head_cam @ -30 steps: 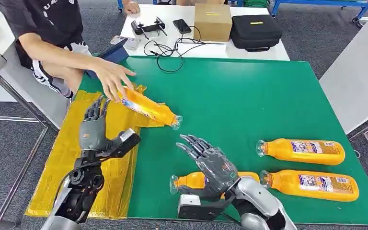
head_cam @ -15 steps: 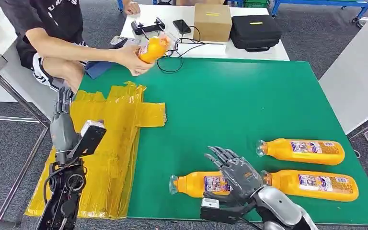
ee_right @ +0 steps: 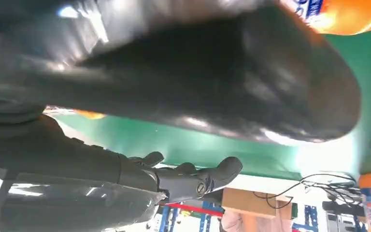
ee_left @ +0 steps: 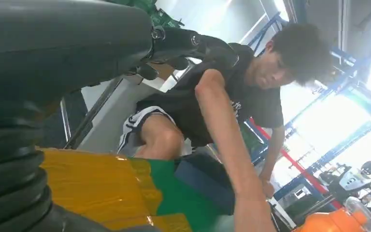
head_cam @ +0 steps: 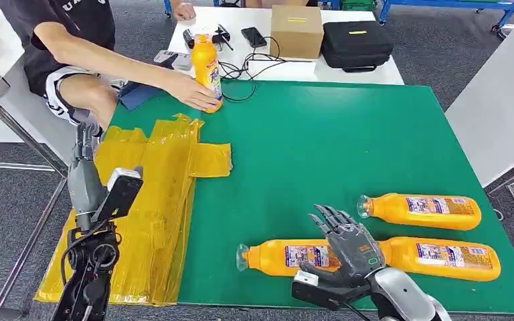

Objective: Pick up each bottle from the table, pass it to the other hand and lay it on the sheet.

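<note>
**Table stock: four orange bottles, one yellow sheet, two robot hands**

Left hand (head_cam: 86, 175): raised over the outer edge of the yellow sheet (head_cam: 150, 200), fingers straight and pointing away from the robot, holding nothing. In the left wrist view its dark fingers (ee_left: 193, 46) reach out with nothing between them.

Yellow sheet: crinkled, spread on the green table (head_cam: 334, 134) just to the right of the left hand, and hanging a little over the table's left side. No bottle lies on it.

Upright bottle (head_cam: 206, 63): stands at the table's far edge, well beyond the left hand and past the far end of the sheet. A person's hand (head_cam: 197, 93) holds it near the base; the person (head_cam: 60, 40) sits off the far left corner.

Near bottle (head_cam: 288, 257): lies on its side on the green, its clear cap pointing towards the sheet. The right hand (head_cam: 347, 246) is above its base end, fingers spread and not closed on it; whether it touches cannot be told.

Second near bottle (head_cam: 442, 258): on its side, just to the right of the right hand, cap close behind that hand.

Far-right bottle (head_cam: 420, 210): on its side, just beyond the second one, apart from the right hand.

White side table (head_cam: 388, 70) beyond the green: cardboard box (head_cam: 297, 30), black case (head_cam: 357, 43), phone (head_cam: 254, 36), cables (head_cam: 237, 70).
</note>
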{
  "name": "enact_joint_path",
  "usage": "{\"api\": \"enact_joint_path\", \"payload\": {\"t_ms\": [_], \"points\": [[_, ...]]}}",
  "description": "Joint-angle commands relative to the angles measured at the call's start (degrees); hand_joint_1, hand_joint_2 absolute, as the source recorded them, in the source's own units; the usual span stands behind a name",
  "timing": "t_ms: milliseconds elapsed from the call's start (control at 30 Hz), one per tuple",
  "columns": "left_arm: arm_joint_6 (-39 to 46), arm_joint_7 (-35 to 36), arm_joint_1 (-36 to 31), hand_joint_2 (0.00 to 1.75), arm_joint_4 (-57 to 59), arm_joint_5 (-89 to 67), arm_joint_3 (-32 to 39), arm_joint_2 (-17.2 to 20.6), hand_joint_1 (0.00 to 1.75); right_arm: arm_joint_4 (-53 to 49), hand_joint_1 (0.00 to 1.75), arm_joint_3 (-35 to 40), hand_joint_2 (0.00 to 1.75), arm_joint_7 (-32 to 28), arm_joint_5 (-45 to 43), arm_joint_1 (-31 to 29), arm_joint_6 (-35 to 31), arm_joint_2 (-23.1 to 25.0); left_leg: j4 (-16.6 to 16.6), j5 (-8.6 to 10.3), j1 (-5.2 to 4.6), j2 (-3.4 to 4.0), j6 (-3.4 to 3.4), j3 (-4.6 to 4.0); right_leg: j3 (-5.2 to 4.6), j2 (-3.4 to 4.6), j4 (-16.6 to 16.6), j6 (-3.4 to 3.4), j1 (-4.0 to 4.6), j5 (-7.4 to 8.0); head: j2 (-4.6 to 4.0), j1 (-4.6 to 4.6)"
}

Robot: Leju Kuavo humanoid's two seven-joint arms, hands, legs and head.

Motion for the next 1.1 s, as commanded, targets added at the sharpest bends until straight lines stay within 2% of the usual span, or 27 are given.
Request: {"api": "enact_joint_path", "payload": {"t_ms": [33,133,167,233,300,333,367,433,467,567,600,667,733,867,1033,1100], "points": [[0.07,-0.17,-1.4,1.75,3.53,0.59,0.48,-0.33,0.0,12.13,0.0,1.13,0.0,0.11,1.22,-5.04,-0.48,3.44,-0.18,-0.08,0.04,0.08,-0.11,0.41,0.42,0.01,-0.22,-0.03,0.04,-0.05,0.0,0.0],[-0.02,-0.4,-1.56,1.75,4.04,0.6,0.17,-0.46,0.0,13.41,0.0,1.22,0.0,0.07,1.2,-5.21,-0.39,3.45,-0.26,-0.13,0.01,0.16,-0.14,0.59,0.58,0.07,-0.28,-0.03,0.02,-0.08,0.0,0.0],[-0.03,-0.53,-1.73,1.75,4.38,0.66,0.03,-0.49,0.0,13.58,0.0,1.28,0.0,0.08,1.12,-4.94,-0.4,3.42,-0.11,-0.07,0.02,0.09,-0.09,0.28,0.29,0.04,-0.15,-0.02,0.03,-0.04,0.0,0.0],[0.24,-0.81,-2.16,1.75,5.16,1.06,-0.1,-0.53,0.0,13.3,0.0,1.66,0.0,0.08,0.79,-4.04,-0.47,2.81,-0.26,-0.13,0.0,0.05,-0.15,0.62,0.63,-0.05,-0.27,-0.03,0.01,-0.12,0.0,0.0],[0.38,-0.9,-2.35,1.75,5.48,1.41,-0.23,-0.4,0.0,13.28,0.0,2.09,0.0,0.16,0.37,-3.68,-0.55,2.4,-0.13,-0.06,0.0,-0.02,-0.09,0.27,0.29,-0.07,-0.13,-0.02,0.01,-0.07,0.0,0.0],[0.38,-0.92,-2.41,1.75,5.65,1.69,-0.38,-0.27,0.0,14.08,0.0,2.72,1.75,0.18,0.03,-3.84,-0.38,2.47,-0.16,-0.12,0.01,0.0,-0.13,0.43,0.46,-0.07,-0.18,-0.03,0.01,-0.11,0.0,0.0],[0.45,-0.93,-2.47,1.75,5.77,1.74,-0.45,-0.3,0.0,14.6,0.0,3.07,1.75,0.09,-0.18,-3.99,-0.19,2.63,-0.09,-0.06,0.02,0.01,-0.08,0.21,0.23,-0.03,-0.11,-0.02,0.02,-0.05,0.0,0.0],[0.72,-0.81,-2.49,1.75,6.14,1.9,-0.51,-0.35,0.0,16.3,0.0,3.63,1.75,0.18,-0.45,-4.78,-0.21,3.15,-0.21,-0.17,0.01,0.05,-0.17,0.62,0.64,-0.05,-0.24,-0.05,0.02,-0.16,0.0,0.0],[0.8,-0.73,-2.44,1.75,6.2,1.93,-0.52,-0.36,0.0,16.96,0.0,3.8,1.75,0.27,-0.43,-5.15,-0.25,3.25,-0.15,-0.08,0.03,0.05,-0.11,0.33,0.35,-0.02,-0.18,-0.03,0.03,-0.06,0.0,0.0],[0.76,-0.54,-2.36,1.75,6.33,2.05,-0.51,-0.3,0.0,19.57,0.0,4.32,1.75,0.28,-0.43,-6.44,-0.26,3.36,-0.17,-0.11,0.03,0.09,-0.13,0.45,0.45,0.02,-0.21,-0.03,0.04,-0.07,0.0,0.0],[0.76,-0.51,-2.37,1.75,6.35,2.06,-0.51,-0.28,0.0,19.83,0.0,4.44,1.75,0.2,-0.41,-6.56,-0.34,3.34,-0.22,-0.13,0.01,0.11,-0.15,0.57,0.56,0.02,-0.23,-0.04,0.02,-0.1,0.0,-0.02],[0.76,-0.51,-2.37,1.75,6.35,2.06,-0.51,-0.28,0.0,19.83,0.0,4.44,1.75,0.2,-0.41,-6.56,-0.34,3.34,-0.1,-0.05,0.02,0.06,-0.07,0.21,0.21,0.01,-0.11,-0.02,0.02,-0.03,0.0,0.0],[0.72,-0.48,-2.4,1.75,6.38,2.08,-0.47,-0.23,0.0,19.96,0.0,4.52,1.75,0.17,-0.41,-6.66,-0.37,3.3,-0.17,-0.13,0.02,0.08,-0.15,0.52,0.53,-0.02,-0.21,-0.03,0.03,-0.11,0.0,0.0],[0.7,-0.32,-2.29,1.75,6.24,2.14,-0.41,-0.13,0.0,19.97,0.0,5.22,1.75,0.19,-0.44,-6.85,-0.35,3.09,-0.06,-0.05,0.01,0.05,-0.07,0.16,0.16,0.01,-0.08,-0.02,0.01,-0.03,0.0,0.0],[0.58,-0.12,-1.85,1.75,5.98,2.12,-0.43,-0.06,0.0,20.31,0.0,5.48,1.75,2.33,0.16,-6.62,-0.73,4.12,-0.18,-0.13,0.01,0.11,-0.14,0.48,0.48,0.03,-0.19,-0.05,0.02,-0.11,0.0,0.0],[0.66,-0.1,-1.79,1.75,5.99,2.08,-0.45,-0.12,0.0,20.38,0.0,5.56,1.75,2.47,0.21,-6.54,-0.76,4.23,-0.12,-0.07,0.01,0.06,-0.1,0.28,0.28,0.01,-0.12,-0.03,0.02,-0.06,0.0,0.0]]}}
